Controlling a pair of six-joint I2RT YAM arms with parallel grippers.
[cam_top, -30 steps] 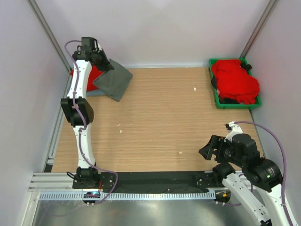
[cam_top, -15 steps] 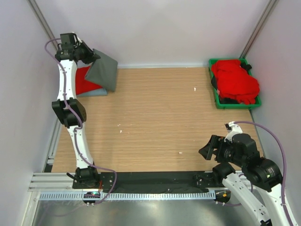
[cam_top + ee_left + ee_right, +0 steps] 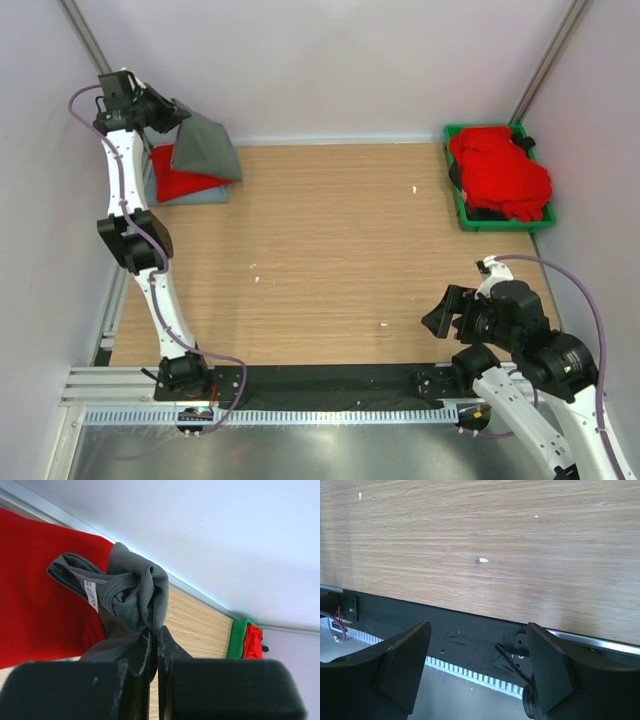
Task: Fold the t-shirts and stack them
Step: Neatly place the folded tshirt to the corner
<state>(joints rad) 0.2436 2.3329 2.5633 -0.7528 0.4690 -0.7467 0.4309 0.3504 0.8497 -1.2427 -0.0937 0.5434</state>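
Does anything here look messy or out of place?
The crumpled bright red t-shirts spill over the rim of the green plastic bin, far right; the dark grey t-shirt is bunched in the left gripper over a folded red t-shirt. White flecks dot the wooden table.

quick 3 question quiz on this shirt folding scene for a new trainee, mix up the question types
1. True or false: the right hand is shut on cloth.
2. What does the left hand grip? A) the grey t-shirt B) a cable C) nothing
3. What colour is the folded t-shirt lying on the pale blue-grey t-shirt at the far-left corner?
Key: 1 false, it is open and empty. 2 A. 3 red.
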